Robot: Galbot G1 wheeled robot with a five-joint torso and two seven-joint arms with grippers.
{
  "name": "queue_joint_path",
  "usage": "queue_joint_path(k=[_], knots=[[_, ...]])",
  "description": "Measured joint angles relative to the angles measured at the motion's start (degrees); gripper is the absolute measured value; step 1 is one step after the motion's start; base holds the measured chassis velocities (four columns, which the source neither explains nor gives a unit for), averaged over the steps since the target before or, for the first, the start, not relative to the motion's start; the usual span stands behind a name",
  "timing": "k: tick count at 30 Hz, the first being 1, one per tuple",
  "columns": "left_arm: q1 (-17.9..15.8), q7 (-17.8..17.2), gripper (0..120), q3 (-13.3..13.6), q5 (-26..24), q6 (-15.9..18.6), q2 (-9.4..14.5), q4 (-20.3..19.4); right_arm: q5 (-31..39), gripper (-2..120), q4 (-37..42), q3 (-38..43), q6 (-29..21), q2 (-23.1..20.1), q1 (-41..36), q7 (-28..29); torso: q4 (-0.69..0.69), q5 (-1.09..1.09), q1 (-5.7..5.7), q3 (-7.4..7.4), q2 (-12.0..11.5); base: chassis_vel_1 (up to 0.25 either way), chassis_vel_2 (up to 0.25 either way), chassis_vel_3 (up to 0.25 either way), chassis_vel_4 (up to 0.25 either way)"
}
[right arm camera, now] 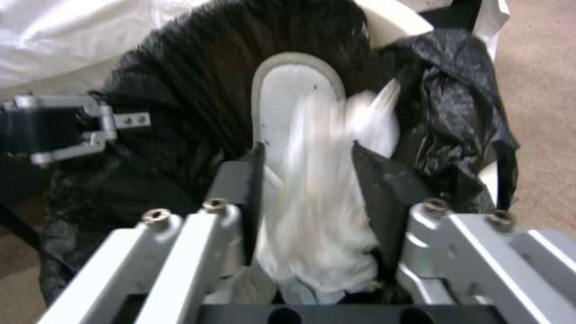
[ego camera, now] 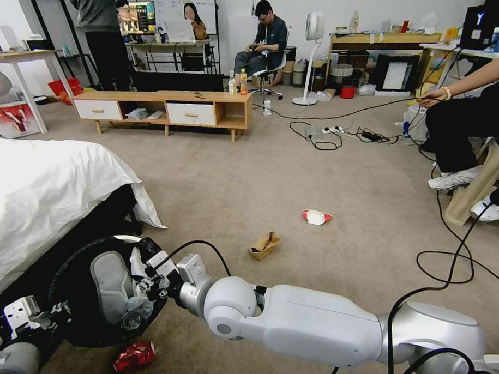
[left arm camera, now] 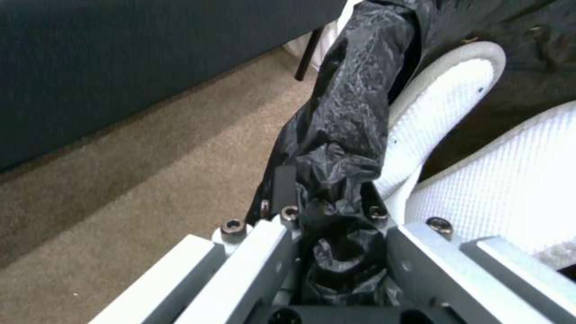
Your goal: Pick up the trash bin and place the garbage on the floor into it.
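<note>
Holding the trash bin (ego camera: 95, 290) near-left by the bed (ego camera: 42, 189), the left gripper (left arm camera: 327, 202) is clamped on its black-bagged rim; keep it steady; the right gripper (right arm camera: 309, 180), jaws apart, has a white tissue (right arm camera: 318, 234) between them above the opening; red wrapper (ego camera: 134, 356), cardboard (ego camera: 264, 245) and cables (ego camera: 449, 267) lie around

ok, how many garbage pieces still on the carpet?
3. Crushed red wrapper beside the trash bin; tan folded cardboard mid-floor; red-and-white packet beyond it. More may be hidden behind the right arm or the bin.
</note>
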Motion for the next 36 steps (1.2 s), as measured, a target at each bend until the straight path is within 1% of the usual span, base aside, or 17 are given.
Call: queue_joint_path(k=[1,3,5,6,8,11,12,15,22,24,25,26,27,29,31,33,36], knots=[[0.0,0.0,1,0.0,0.1,0.0,-0.1,0.0,0.0,51,0.4,0.2,0.0,-0.1,0.1,0.0,0.0,0.0,0.0,0.0,0.0,0.0,0.0,0.0,0.0],[0.0,0.0,1,0.0,0.1,0.0,-0.2,0.1,0.0,55,0.8,0.4,-0.1,-0.1,0.1,0.1,0.0,0.0,0.0,0.0,0.0,0.0,0.0,0.0,0.0],[0.0,0.1,1,0.1,0.1,0.0,-0.4,0.1,0.1,67,1.3,0.7,-0.1,-0.2,0.1,0.1,0.0,0.0,0.0,0.0,0.0,0.0,0.0,0.0,0.0],[0.0,0.1,1,0.1,0.1,0.0,-0.4,0.1,0.1,67,1.3,0.7,-0.1,-0.2,0.1,0.1,0.0,0.0,0.0,0.0,0.0,0.0,0.0,0.0,0.0],[0.1,0.1,1,0.1,0.2,-0.1,-0.4,0.1,0.1,77,1.8,0.9,-0.2,-0.3,0.1,0.2,0.0,0.0,0.0,0.0,0.0,0.0,0.0,0.0,0.0],[0.1,0.1,1,0.0,0.3,-0.1,-0.6,0.1,0.1,85,2.0,0.9,-0.2,-0.5,0.1,0.2,0.0,0.0,0.0,0.0,0.0,0.0,0.0,0.0,0.0],[0.1,0.2,1,0.1,0.4,-0.1,-0.7,0.1,0.1,93,2.0,0.9,-0.2,-0.5,0.1,0.2,0.0,0.0,0.0,0.0,0.0,0.0,0.0,0.0,0.0],[0.1,0.6,1,0.2,0.9,-0.2,-1.0,0.4,0.0,99,3.1,1.6,-0.2,-0.9,-0.3,0.4,0.0,0.0,0.0,0.0,0.0,0.0,0.0,0.0,0.0],[-0.1,0.7,1,0.2,1.1,-0.2,-0.8,1.5,0.2,100,8.9,6.6,0.0,-4.7,-0.6,0.7,0.01,0.0,0.0,0.0,0.0,0.0,0.0,0.0,0.0],[-0.1,0.7,1,0.0,1.2,-0.2,-0.4,2.0,0.2,100,12.5,10.6,0.4,-9.0,-1.3,0.4,-0.01,0.01,0.0,0.0,0.0,0.0,0.0,0.0,0.0],[-0.1,0.7,1,0.0,1.2,-0.2,-0.4,2.0,0.2,100,12.5,10.6,0.4,-9.0,-1.3,0.4,-0.01,0.01,0.0,0.0,0.0,0.0,0.0,0.0,0.0],[-0.1,0.7,1,-0.1,1.2,-0.1,-0.3,2.2,0.3,100,15.0,13.7,0.7,-12.1,-2.1,0.3,-0.02,0.02,0.0,0.0,0.0,0.0,0.0,0.0,0.0],[-0.1,0.7,1,-0.1,1.2,-0.1,-0.3,2.2,0.3,100,15.0,13.7,0.7,-12.1,-2.1,0.3,-0.02,0.02,0.0,0.0,0.0,0.0,0.0,0.0,0.0],[0.0,0.7,1,-0.2,1.3,0.1,-0.2,2.6,0.1,100,20.7,20.3,2.7,-18.0,-4.6,0.3,-0.03,0.03,0.0,0.0,0.0,0.0,0.0,0.0,0.0],[0.0,0.8,1,-0.2,1.3,0.1,-0.1,2.6,0.0,100,21.5,21.2,3.1,-18.8,-5.1,0.3,-0.02,0.02,0.0,0.0,0.0,0.0,0.0,0.0,0.0],[0.3,0.8,1,-0.2,1.6,0.3,-0.1,2.7,-1.5,100,25.2,27.9,5.2,-22.9,-10.1,-0.1,0.0,0.02,0.0,-0.01,0.0,0.0,0.0,0.0,0.0],[0.5,0.9,1,-0.2,1.9,0.4,-0.2,2.7,-2.7,100,27.4,33.2,6.3,-25.0,-14.2,-0.5,-0.01,0.03,0.0,0.0,0.0,0.0,0.0,0.0,0.0]])
